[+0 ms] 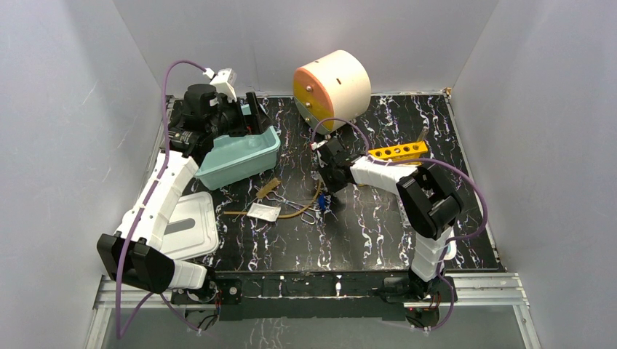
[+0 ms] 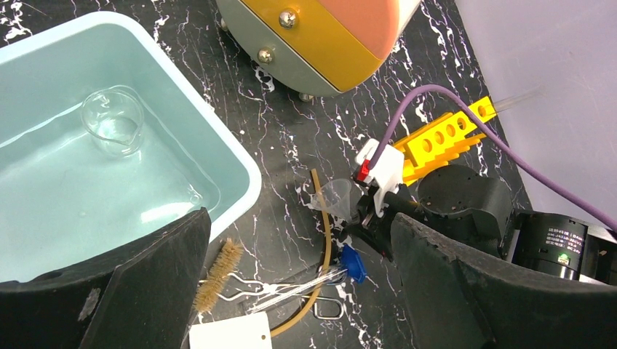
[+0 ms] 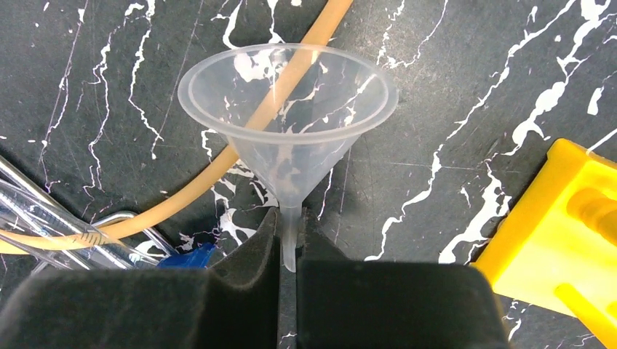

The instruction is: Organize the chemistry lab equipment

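While the clear funnel (image 3: 287, 123) sits near the middle of the table (image 1: 378, 233), its thin stem is pinched between the fingers of the right tool (image 3: 289, 243), which is clamped on it. Its wide mouth points away from the wrist. Whether the funnel is already clear of the table I cannot tell. A tan rubber tube (image 3: 182, 200) runs just behind it, a blue-capped tube (image 2: 354, 263) lies close by, and the yellow holed rack (image 3: 560, 218) is nearby toward the right edge.

The step in hand looks like picking up the funnel. Next it likely needs a straight lift clear of the tubing, then a carry to the teal bin (image 2: 240, 167) at the far-left corner, where a glass beaker (image 2: 113, 120) already lies. The left tool (image 2: 298, 240) hangs over that bin, fingers wide apart and holding nothing, and may need to give way.
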You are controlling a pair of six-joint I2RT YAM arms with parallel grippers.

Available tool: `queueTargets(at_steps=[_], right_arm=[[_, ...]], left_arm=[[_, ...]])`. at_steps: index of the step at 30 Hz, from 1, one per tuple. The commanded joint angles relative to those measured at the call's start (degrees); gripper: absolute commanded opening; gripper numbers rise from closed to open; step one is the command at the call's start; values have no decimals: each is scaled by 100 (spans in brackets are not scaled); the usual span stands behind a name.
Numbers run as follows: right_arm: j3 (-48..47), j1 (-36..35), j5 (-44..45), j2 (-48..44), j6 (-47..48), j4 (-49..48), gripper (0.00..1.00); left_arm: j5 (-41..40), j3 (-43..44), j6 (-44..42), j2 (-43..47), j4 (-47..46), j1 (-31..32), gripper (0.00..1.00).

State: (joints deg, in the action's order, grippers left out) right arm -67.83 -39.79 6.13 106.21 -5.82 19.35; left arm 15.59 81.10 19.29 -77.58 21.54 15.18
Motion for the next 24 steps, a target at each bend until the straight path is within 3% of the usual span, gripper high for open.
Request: queueTargets(at_steps=[1, 8, 15, 24], right_arm=[[-56, -19, 171, -192, 147, -272, 4], [-302, -1, 79, -914, 12, -259, 3], [-569, 164, -545, -1444, -410, -296, 4], [-945, 491, -2465, -1753, -1681, -924, 4]], left_arm=[[-33, 105, 86, 72, 19, 20, 94], [-252, -26, 511, 100, -3, 17, 95], [65, -314, 1100, 192, -252, 15, 95], [1288, -1096, 2306, 298, -1397, 21, 90]])
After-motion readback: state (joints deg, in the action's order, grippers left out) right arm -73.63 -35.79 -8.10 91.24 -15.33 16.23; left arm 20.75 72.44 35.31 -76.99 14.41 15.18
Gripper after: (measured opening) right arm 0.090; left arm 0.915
